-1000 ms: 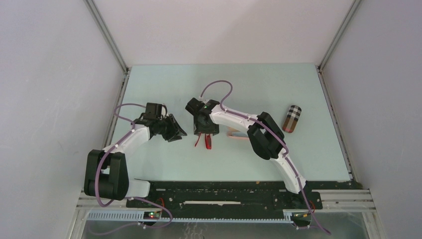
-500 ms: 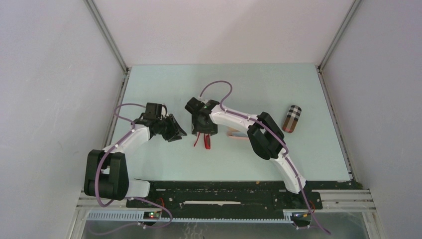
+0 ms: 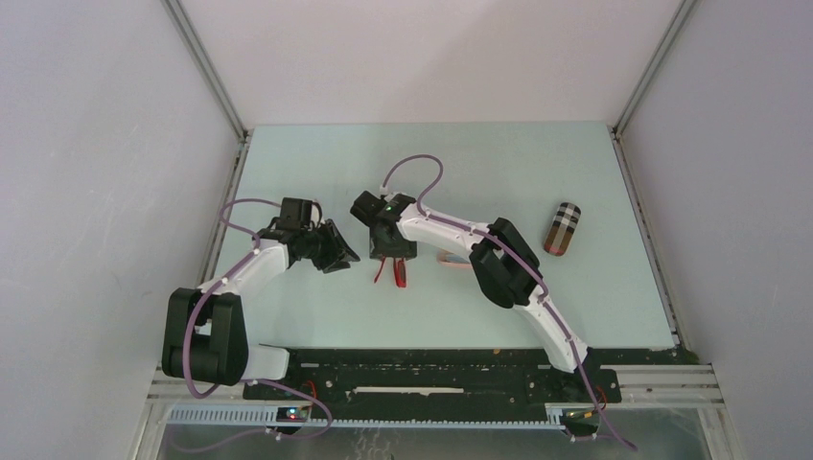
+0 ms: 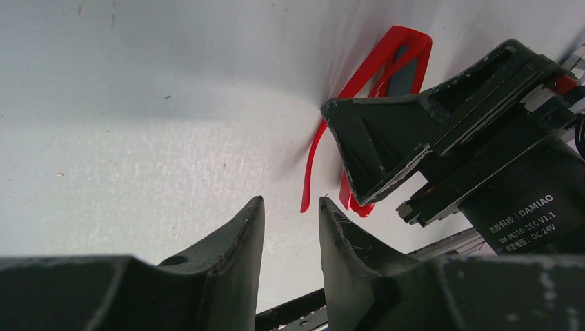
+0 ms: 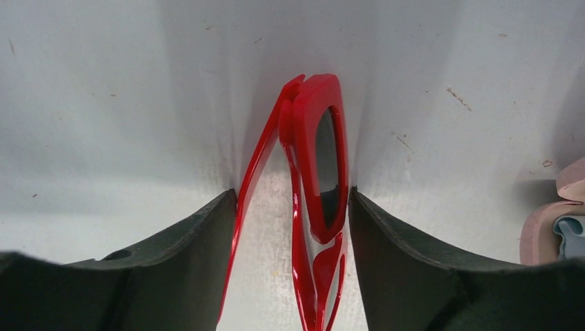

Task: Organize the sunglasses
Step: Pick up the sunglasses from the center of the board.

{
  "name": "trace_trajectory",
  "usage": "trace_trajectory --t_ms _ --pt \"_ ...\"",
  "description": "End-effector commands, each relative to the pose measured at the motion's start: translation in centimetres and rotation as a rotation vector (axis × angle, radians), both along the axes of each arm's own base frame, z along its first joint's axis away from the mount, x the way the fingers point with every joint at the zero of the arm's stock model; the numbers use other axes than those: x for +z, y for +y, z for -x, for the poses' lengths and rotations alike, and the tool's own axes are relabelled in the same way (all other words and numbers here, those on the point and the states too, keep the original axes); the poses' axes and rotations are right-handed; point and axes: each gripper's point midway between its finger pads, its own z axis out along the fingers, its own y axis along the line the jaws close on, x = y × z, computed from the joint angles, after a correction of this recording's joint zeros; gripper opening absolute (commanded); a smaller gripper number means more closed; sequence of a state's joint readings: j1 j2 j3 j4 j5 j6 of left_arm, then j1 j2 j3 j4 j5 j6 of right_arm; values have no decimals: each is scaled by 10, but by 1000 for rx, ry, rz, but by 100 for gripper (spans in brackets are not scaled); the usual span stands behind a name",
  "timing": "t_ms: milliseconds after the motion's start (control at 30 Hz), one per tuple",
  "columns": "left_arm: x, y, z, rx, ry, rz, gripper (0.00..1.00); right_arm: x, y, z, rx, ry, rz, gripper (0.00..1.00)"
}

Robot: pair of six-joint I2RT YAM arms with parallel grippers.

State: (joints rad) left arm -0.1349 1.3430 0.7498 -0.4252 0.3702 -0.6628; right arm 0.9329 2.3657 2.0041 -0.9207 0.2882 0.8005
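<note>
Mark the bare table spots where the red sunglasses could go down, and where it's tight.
Free: the far strip of table beyond both grippers, and the near-right stretch between the plaid case and the front edge. Crowded: the centre, where left gripper, right gripper, red sunglasses and pink case bunch together.

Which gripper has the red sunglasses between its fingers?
The right gripper: its fingers press both sides of the red sunglasses. The left gripper holds nothing.
</note>
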Motion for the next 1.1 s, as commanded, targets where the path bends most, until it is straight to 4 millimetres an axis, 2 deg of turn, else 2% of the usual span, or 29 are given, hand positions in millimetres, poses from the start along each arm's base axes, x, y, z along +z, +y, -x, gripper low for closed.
trace_trajectory --t_ms 0,333,567,667,733,900,1067 --pt "0 4 1 -7 -26 -12 40 2 0 3 -9 -19 31 64" --pt "-5 4 2 -8 -14 -10 39 23 -2 16 54 -27 -39 43" --pt "-7 2 2 -12 -8 -2 39 28 -5 14 76 -33 -48 40" --pt "-6 1 1 -13 -11 4 40 37 -7 12 93 -38 -89 39" --pt "-7 0 1 -17 -8 11 40 53 -9 9 115 -47 -156 39" --pt "-6 -4 -1 -25 -7 26 40 80 -25 9 211 -76 -282 38" --pt "-2 -15 -6 -62 -11 41 40 99 -57 10 275 -127 -298 37"
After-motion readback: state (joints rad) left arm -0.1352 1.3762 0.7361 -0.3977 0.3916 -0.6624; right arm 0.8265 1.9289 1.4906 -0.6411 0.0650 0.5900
